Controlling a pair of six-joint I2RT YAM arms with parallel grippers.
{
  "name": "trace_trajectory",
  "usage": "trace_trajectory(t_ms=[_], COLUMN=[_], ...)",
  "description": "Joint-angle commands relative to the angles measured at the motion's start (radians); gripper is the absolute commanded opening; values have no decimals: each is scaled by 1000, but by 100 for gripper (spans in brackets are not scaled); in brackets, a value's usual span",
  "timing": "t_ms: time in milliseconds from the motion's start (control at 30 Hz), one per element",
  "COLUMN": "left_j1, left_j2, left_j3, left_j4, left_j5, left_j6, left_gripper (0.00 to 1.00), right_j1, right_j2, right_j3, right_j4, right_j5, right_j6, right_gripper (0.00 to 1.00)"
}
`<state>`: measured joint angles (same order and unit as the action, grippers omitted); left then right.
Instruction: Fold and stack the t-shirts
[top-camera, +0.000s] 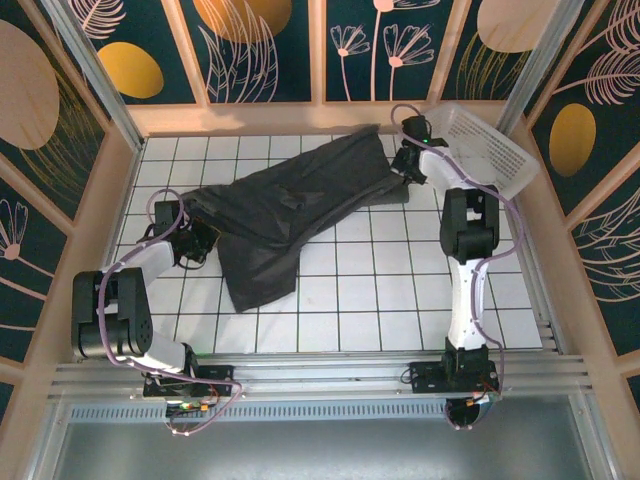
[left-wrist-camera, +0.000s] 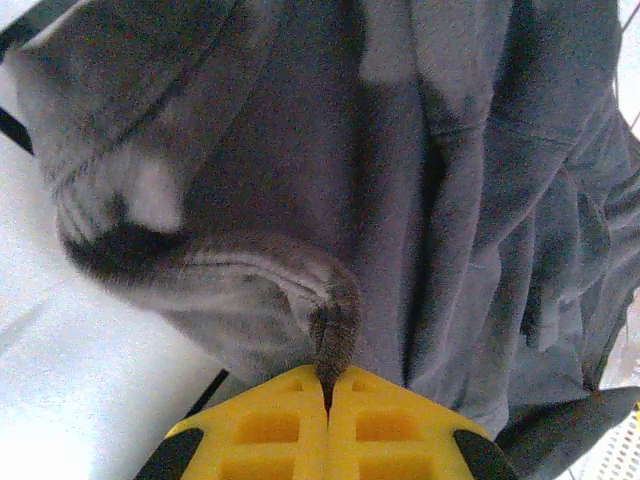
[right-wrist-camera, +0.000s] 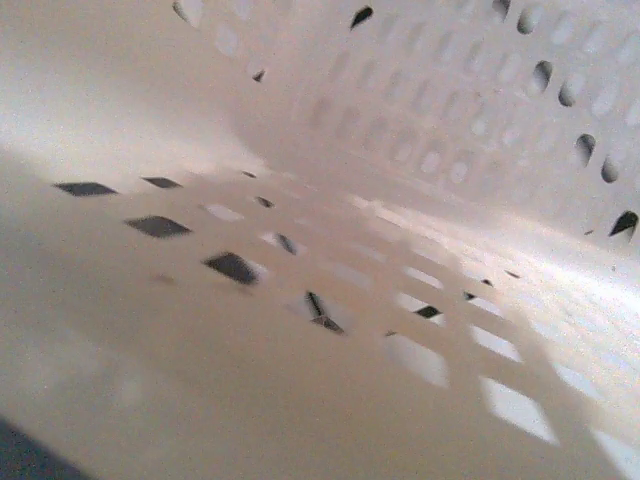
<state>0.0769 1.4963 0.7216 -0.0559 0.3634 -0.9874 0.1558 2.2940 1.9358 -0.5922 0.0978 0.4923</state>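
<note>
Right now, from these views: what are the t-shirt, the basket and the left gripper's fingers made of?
T-shirt: soft knit cloth, likely cotton, matte dark charcoal. It drapes in folds and shows a stitched hem.
Basket: white moulded plastic, faintly glossy, with walls pierced by rows of holes.
Left gripper fingers: rigid yellow plastic, matte, with ribbed pockets. The exact type is unclear.

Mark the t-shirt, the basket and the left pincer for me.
t-shirt (top-camera: 290, 210): top view, middle of the cloth.
basket (top-camera: 495, 150): top view, bare lattice bottom.
left pincer (left-wrist-camera: 328, 388): left wrist view, between its yellow fingertips.
</note>
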Motion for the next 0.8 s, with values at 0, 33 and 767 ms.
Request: trace_trajectory(t_ms=[0,33,767], left_j1=[0,-1,1], left_j2=[-30,-44,-383], left_j3=[58,74,849], left_j4=[-5,-14,-154], left_j5=[15,6,-383], left_j6=[-30,-35,-122], left_gripper=[0,0,0], right_j1=[41,59,60], right_j2=[-49,-82,-894], right_j3=[24,7,-147], right_j4=[-18,-8,343], right_j5=[-13,-14,-53], right_j6=[-59,-63,16], right_gripper=[0,0,0])
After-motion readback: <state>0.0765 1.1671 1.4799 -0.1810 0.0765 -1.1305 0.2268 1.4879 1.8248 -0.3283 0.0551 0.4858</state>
